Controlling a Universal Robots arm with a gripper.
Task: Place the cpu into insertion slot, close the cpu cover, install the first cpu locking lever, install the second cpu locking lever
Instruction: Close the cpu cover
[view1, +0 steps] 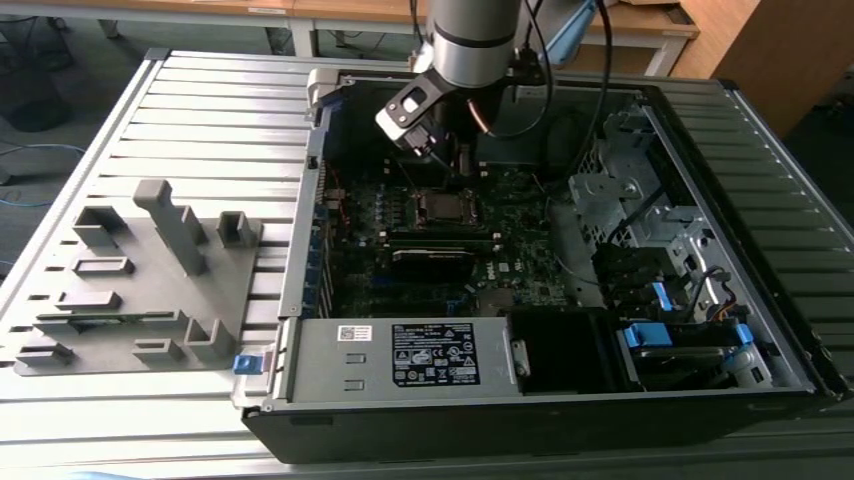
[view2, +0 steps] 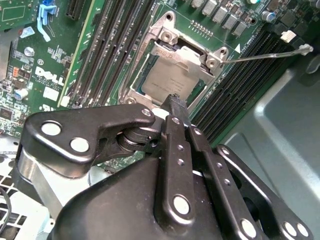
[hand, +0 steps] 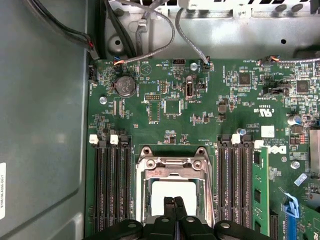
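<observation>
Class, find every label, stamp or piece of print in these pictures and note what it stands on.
White sticker on the grey metal box: print too small to read.
White lettering on the green board: a maker's mark, left unquoted.
Strip label on the case wall: too small to read.
Stamp on the cpu cover: too faint to read.

The board (hand: 210, 125) is dark green, speckled with white print. Its long memory slots (hand: 111, 190) are black with white end clips. The cpu (view2: 165, 82) has a dull silvery-grey top, framed by the brighter silver cpu cover (view2: 170, 52). The jaws are matt black, dotted with silvery rivets. In the exterior view the bench (view1: 214, 110) is pale grey with parallel ribs. At nine o'clock from the black case (view1: 534, 430) stands a plain grey fixture (view1: 134, 290). Blue clips (view1: 645, 335) sit inside the case at four o'clock.
</observation>
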